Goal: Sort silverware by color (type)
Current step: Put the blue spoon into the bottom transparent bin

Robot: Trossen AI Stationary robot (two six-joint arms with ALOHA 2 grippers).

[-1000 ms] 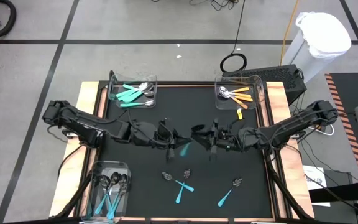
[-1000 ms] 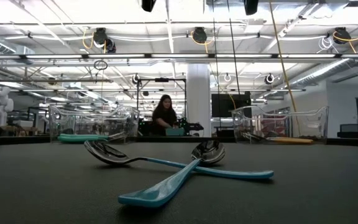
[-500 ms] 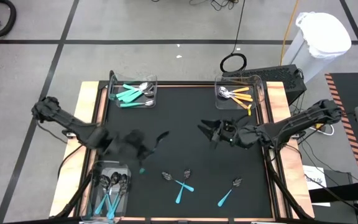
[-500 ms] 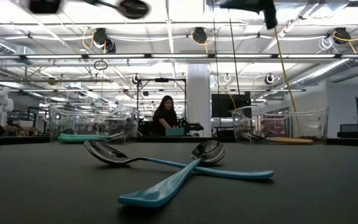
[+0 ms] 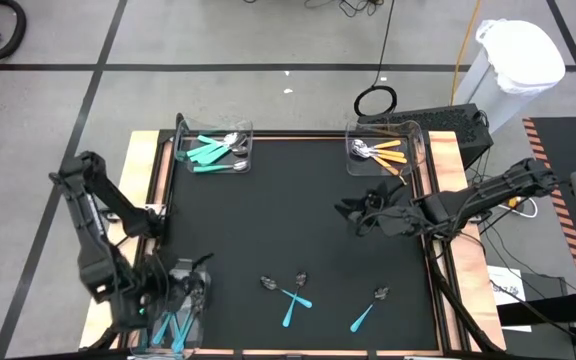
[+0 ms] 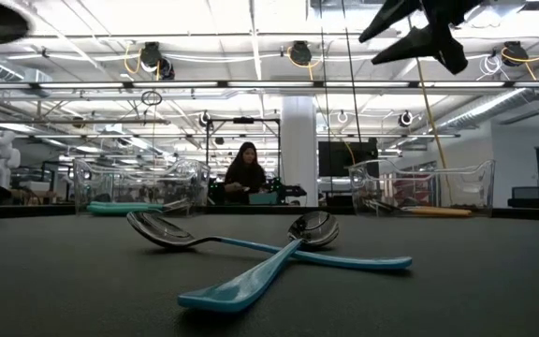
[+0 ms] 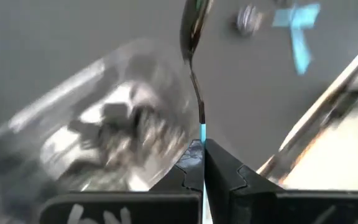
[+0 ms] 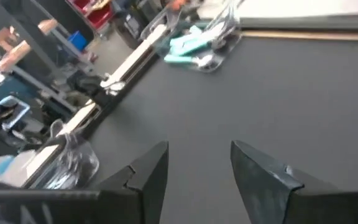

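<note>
My left gripper (image 5: 160, 296) is at the table's near left corner, over a clear bin (image 5: 200, 268) that holds teal-handled spoons (image 5: 175, 318). It is shut on a teal-handled spoon (image 7: 194, 74), whose shiny head (image 7: 194, 25) points away from the fingers. My right gripper (image 5: 354, 216) hangs open with nothing between its fingers, above the mat right of centre; the low view shows it high up (image 6: 417, 30). Two crossed teal spoons (image 5: 290, 290) and a single one (image 5: 366, 311) lie flat on the black mat. My left gripper pinches the spoon's teal handle (image 7: 202, 134) between its two fingers. The fingers slant downward and lie along the spoon, so the metal neck and head stick out past the fingertips. The spoon is lifted clear, above the near left bin (image 7: 104, 124).
A clear bin with green-handled spoons (image 5: 213, 150) stands at the far left and one with orange-handled pieces (image 5: 380, 152) at the far right. Wooden rails (image 5: 148, 200) frame the mat. A person (image 6: 245, 173) sits far behind the table.
My left gripper has swung from the table's middle toward the near left corner, turning and tipping downward, and has carried the teal spoon over the near left bin. My right gripper has drawn back a little toward the table's right edge.
</note>
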